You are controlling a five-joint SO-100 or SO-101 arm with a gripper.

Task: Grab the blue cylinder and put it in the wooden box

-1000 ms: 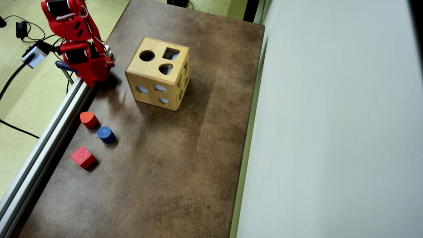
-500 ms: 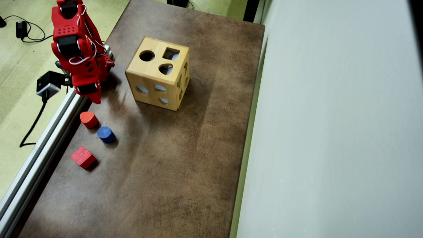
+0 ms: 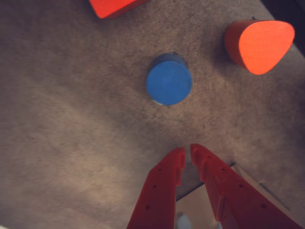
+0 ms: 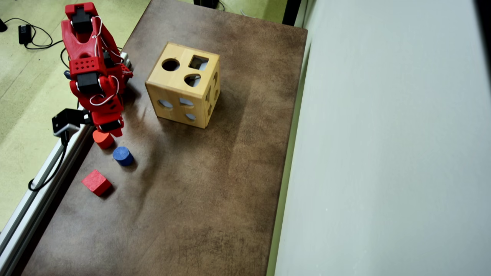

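We're looking at the red two-finger gripper (image 3: 187, 153) in the wrist view: its fingertips are sitting almost together, only a thin gap between them, clamping nothing. It's hanging above bare brown tabletop (image 3: 71, 119), apart from every block.

The small dark-blue cylinder block (image 3: 169, 82) is standing on a flat end just ahead of the fingertips, round face up, not touching anything. In the overhead view we're seeing the same blue cylinder (image 4: 122, 155) near the table's left edge, well apart from the large light-wood cube box with shape cutouts (image 4: 183, 84), which is sitting further up the table and to the right.

The red-orange rounded block (image 3: 259, 44) is lying upper right of the cylinder in the wrist view, near but not touching. Overhead, that rounded block (image 4: 102, 138) is partly covered by the arm's lower end. The red cube (image 4: 96, 182) is sitting below-left of the cylinder overhead; in the wrist view only a corner of it (image 3: 112, 6) is showing at the top edge.

The red arm (image 4: 92, 76) is reaching down along the left table edge overhead, with its gripper end (image 4: 111, 128) over the rounded block's upper side. The box top is showing a round hole, a square hole and a rounded one; more cutouts are showing on its side faces. The aluminium rail (image 4: 46, 172) is running along the left table edge.
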